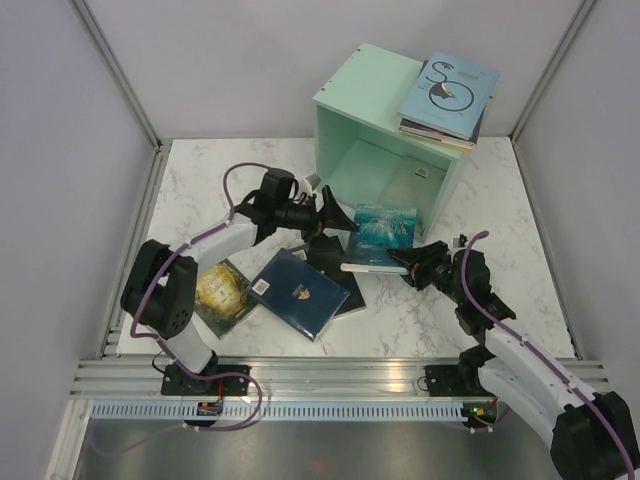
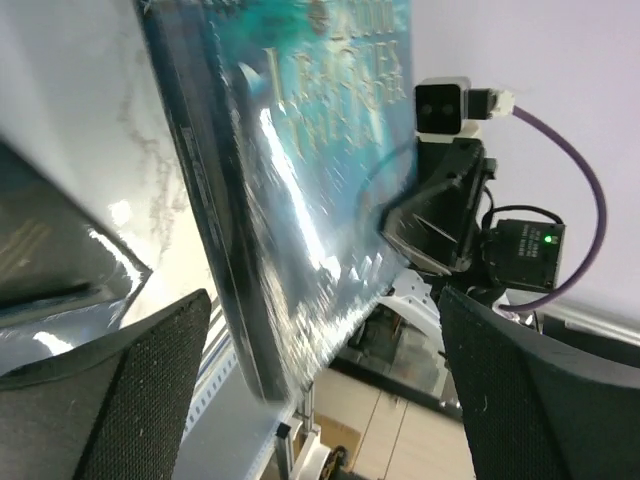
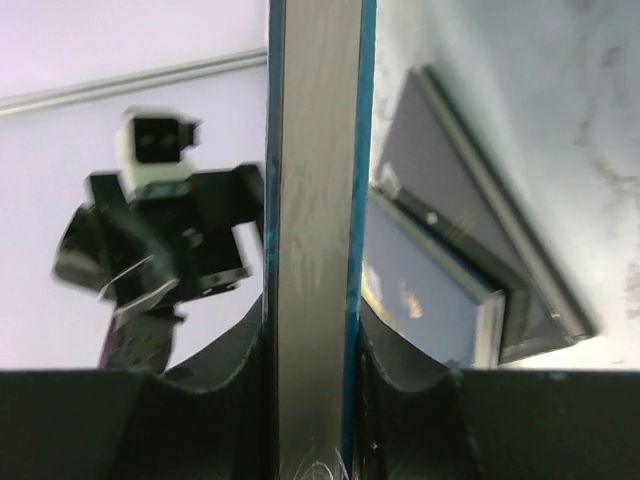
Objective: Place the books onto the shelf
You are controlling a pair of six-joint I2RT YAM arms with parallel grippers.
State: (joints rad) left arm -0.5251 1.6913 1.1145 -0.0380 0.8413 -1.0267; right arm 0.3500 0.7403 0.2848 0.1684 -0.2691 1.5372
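The icy blue book (image 1: pixel 382 234) hangs above the table in front of the mint-green shelf (image 1: pixel 352 110). My right gripper (image 1: pixel 404 260) is shut on its near right edge; in the right wrist view the book's page edge (image 3: pixel 313 200) is clamped between both fingers (image 3: pixel 405 400). My left gripper (image 1: pixel 340 212) is open at the book's left edge, and its pads (image 2: pixel 120 400) stand well apart on either side of the cover (image 2: pixel 300 150) without touching it. A navy book (image 1: pixel 298 293), a green-gold book (image 1: pixel 225 293) and a black book (image 1: pixel 332 262) lie flat on the table.
A stack of books, topped by a light blue one with a black swirl (image 1: pixel 450 92), lies on the shelf's roof. The shelf's open face looks toward the arms. Grey walls enclose the marble table (image 1: pixel 480 310) on three sides.
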